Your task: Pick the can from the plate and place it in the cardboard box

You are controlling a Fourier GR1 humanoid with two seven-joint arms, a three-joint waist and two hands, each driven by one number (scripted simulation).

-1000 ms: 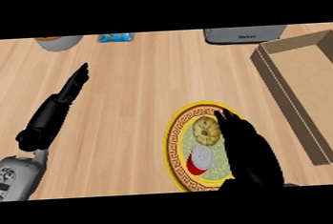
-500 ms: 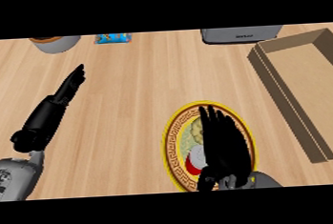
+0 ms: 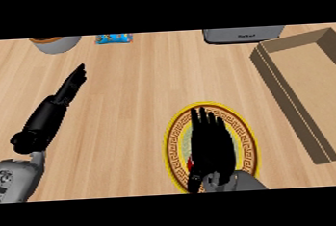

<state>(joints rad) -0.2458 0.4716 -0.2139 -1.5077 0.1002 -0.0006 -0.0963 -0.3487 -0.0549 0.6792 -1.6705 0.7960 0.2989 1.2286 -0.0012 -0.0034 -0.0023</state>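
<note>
Fingers (image 3: 208, 125) of the right hand (image 3: 212, 148) stretch straight over the plate (image 3: 173, 138), covering the can bar a red sliver (image 3: 192, 162), cardboard box (image 3: 297, 86) well apart at right, left hand (image 3: 68, 86) straight-fingered, holding nothing, above the surface (image 3: 140, 78).

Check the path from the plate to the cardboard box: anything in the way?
Nothing visible. Bare wooden counter lies between the round gold-rimmed plate and the open brown cardboard box to its right. The black right hand covers the plate's middle, hiding nearly all of the can. The grey appliance sits beyond the box, off the path.
</note>
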